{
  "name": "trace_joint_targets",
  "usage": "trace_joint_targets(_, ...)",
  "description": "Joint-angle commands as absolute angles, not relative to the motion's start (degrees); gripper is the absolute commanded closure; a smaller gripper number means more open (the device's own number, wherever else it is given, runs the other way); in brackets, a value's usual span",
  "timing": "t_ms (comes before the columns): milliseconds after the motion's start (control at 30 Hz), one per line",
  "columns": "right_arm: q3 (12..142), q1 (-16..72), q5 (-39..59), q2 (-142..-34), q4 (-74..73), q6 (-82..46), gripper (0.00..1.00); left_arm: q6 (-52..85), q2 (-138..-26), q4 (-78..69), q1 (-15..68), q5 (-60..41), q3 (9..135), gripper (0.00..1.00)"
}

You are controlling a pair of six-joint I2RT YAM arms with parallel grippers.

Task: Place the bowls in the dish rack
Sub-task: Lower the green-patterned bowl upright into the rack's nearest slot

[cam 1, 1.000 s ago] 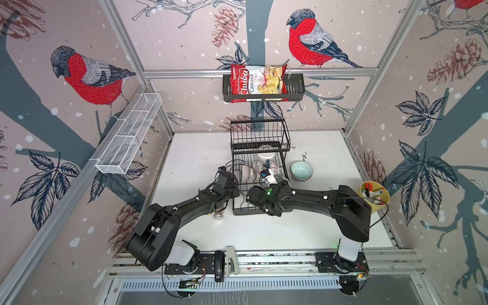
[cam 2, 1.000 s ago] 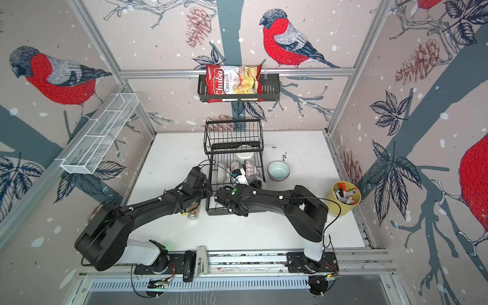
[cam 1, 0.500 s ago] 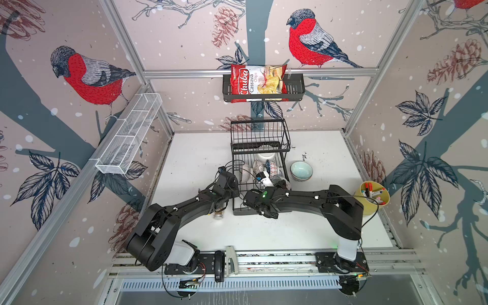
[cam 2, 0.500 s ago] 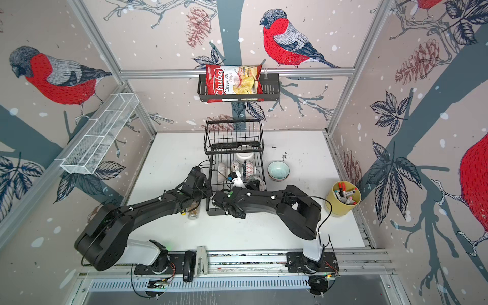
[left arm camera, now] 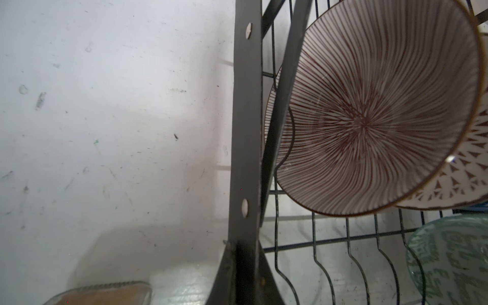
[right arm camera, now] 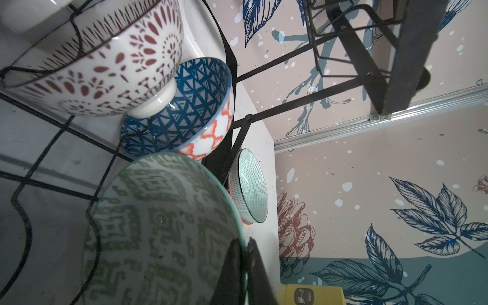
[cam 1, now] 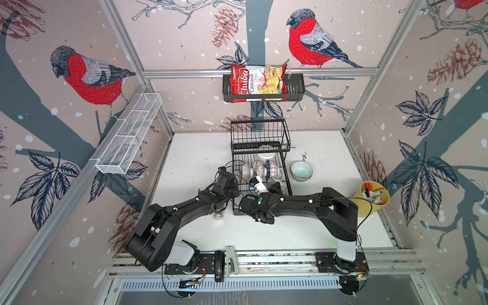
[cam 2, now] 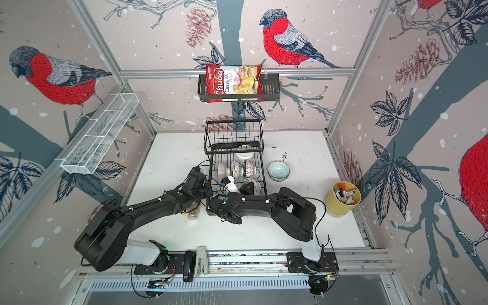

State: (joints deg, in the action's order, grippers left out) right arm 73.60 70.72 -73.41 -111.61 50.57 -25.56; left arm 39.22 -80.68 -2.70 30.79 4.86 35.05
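The black dish rack [cam 1: 260, 137] stands mid-table. My left gripper [left arm camera: 244, 277] is shut on its front-left upright post [left arm camera: 245, 132]. On the lower grid lie a white bowl [cam 1: 265, 157], a red-striped bowl [left arm camera: 369, 118], a red-patterned bowl [right arm camera: 105, 66] and a blue-and-orange bowl [right arm camera: 195, 105]. My right gripper [right arm camera: 244, 264] is shut on the rim of a grey-green patterned bowl [right arm camera: 158, 232], held tilted over the front of the grid [cam 1: 280, 184]. A teal bowl [cam 1: 301, 171] sits upright on the table just right of the rack.
A yellow pot of markers [cam 1: 371, 196] stands at the right table edge. A small glass jar [cam 1: 219, 214] lies under my left arm by the rack's front-left corner. The chips basket [cam 1: 264, 87] and white mesh shelf [cam 1: 129, 134] hang on the walls.
My right gripper has carried the grey-green bowl left and toward the rack's front. The left arm has stayed on the rack post.
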Motion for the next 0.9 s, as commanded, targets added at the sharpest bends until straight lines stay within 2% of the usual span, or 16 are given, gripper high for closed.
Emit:
trace_joint_targets(0, 73.6, 71.0, -67.7, -112.7, 48.5, -24.9, 1.0, 43.1, -81.0, -6.0, 30.7, -1.9, 34.6, 1.0)
trace_joint_targets(233, 73.8, 71.8, -65.5, -113.2, 48.6, -25.4, 1.0, 43.4, -80.8, -6.4, 30.8, -2.0, 34.3, 1.0)
trace_joint_targets(400, 73.9, 72.1, -64.4, -113.2, 48.4, -25.7, 0.89, 43.4, -81.0, -6.6, 30.7, -2.2, 34.3, 1.0)
trace_joint_targets(633, 73.6, 72.1, -61.4, -111.4, 46.5, -25.7, 0.87, 43.5, -81.0, -6.9, 30.7, -2.3, 34.2, 1.0)
trace_joint_targets(867, 72.8, 71.9, -59.4, -109.5, 45.5, -26.3, 0.8, 43.5, -80.9, -6.9, 30.8, -2.3, 34.2, 1.0)
